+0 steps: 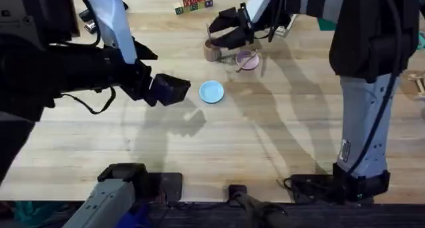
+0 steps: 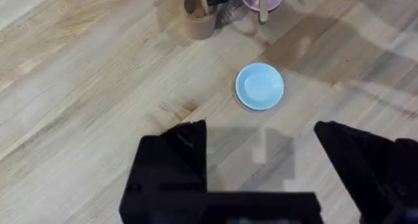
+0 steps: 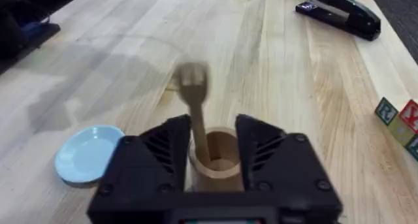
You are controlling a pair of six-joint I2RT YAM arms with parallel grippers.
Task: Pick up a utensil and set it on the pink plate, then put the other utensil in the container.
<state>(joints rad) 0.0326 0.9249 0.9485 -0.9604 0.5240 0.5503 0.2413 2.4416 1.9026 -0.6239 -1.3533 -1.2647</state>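
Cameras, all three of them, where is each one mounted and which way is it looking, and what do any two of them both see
Overhead: above the arms' bases, looking down and forward over the table; both arms show.
Left wrist: on the left arm, looking down at the light blue plate; the left gripper shows open.
Right wrist: on the right arm, looking past the right gripper at the container holding the fork.
Shared: both wrist views show the light blue plate and the container.

Pink plate [image 1: 248,60], brown container [image 3: 215,160], light blue plate [image 2: 260,85], black claws.
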